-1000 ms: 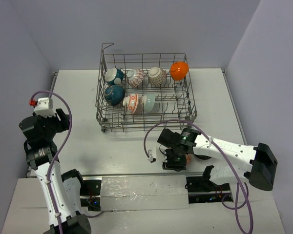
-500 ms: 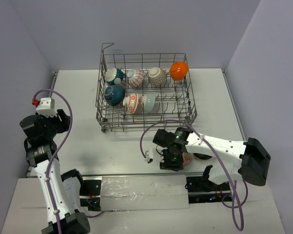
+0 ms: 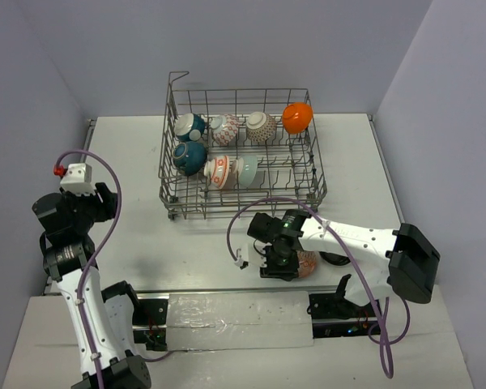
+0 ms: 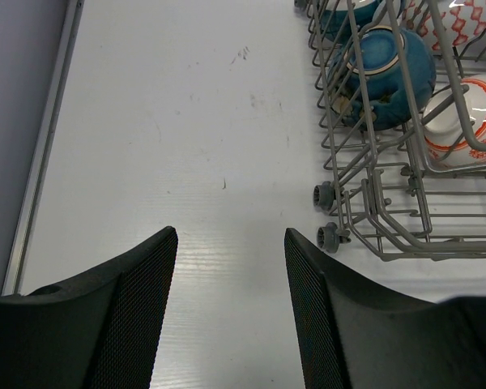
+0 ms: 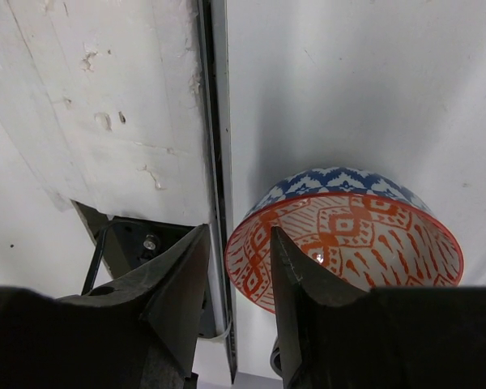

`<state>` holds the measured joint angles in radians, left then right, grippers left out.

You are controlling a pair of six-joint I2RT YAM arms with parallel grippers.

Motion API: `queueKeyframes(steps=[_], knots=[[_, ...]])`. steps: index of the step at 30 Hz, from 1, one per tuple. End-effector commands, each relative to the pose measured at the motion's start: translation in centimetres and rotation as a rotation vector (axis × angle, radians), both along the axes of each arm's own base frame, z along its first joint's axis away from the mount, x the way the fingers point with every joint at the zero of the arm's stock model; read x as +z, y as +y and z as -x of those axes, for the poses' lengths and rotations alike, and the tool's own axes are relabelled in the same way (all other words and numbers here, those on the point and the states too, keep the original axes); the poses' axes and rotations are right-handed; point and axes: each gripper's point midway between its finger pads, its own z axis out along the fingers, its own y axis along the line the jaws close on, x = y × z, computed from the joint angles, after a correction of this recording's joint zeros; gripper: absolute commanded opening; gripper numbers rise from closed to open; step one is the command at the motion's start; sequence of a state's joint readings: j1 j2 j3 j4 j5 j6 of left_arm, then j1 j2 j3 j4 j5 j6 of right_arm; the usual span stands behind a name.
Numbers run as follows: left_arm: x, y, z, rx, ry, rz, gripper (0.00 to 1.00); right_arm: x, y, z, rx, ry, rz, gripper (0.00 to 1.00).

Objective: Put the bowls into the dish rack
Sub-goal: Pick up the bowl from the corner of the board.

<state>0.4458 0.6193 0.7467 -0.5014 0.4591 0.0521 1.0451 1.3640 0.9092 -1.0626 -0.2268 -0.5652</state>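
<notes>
Since its jaws stand part-open astride the rim, right end effector [image 5: 236, 243]: holding nothing yet; one finger inside the wall, one outside.
Patterned bowl [image 5: 348, 235]: upright on the worktop [image 3: 146, 162], just beside the near edge, well apart from the rack.
Rim grip: seat deeper, clamp squarely, then lift straight; the glazed wall looks liable to slip.
Dish rack [image 3: 243, 91]: free tines right of the pale green bowl [image 3: 248, 171]; clear the front wall, then set the bowl on edge.
Left end effector [image 4: 231, 243]: wide, empty, off the route.

The right gripper [image 3: 277, 266] has slid left to the rim of the orange-patterned bowl [image 3: 309, 263].
</notes>
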Motion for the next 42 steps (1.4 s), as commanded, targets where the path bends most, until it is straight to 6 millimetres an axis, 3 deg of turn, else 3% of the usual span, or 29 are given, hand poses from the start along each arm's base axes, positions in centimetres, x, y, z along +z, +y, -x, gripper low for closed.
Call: queueKeyframes(steps=[1,28,34,35,38,42], knots=[[1.5,-0.4,0.0,-0.033,-0.053,-0.029,0.61,0.8,1.2,-0.8,-0.003,-0.035,-0.034,0.43],[1.5,-0.7,0.1,-0.045,-0.062,-0.021,0.62,-1.1,1.1,-2.2,-0.018,-0.106,0.020,0.42],[1.4,-0.7,0.1,-0.045,-0.060,-0.020,0.62,-1.5,1.0,-2.2,-0.018,-0.101,0.029,0.34],[1.4,-0.7,0.1,-0.047,-0.062,-0.022,0.62,-1.5,0.9,-2.1,-0.018,-0.099,0.033,0.26],[1.4,-0.8,0.1,-0.049,-0.062,-0.021,0.62,-1.6,1.0,-2.1,-0.020,-0.096,0.036,0.15],[1.5,-0.9,0.1,-0.051,-0.067,-0.023,0.62,-1.5,1.1,-2.1,-0.021,-0.097,0.031,0.14]])
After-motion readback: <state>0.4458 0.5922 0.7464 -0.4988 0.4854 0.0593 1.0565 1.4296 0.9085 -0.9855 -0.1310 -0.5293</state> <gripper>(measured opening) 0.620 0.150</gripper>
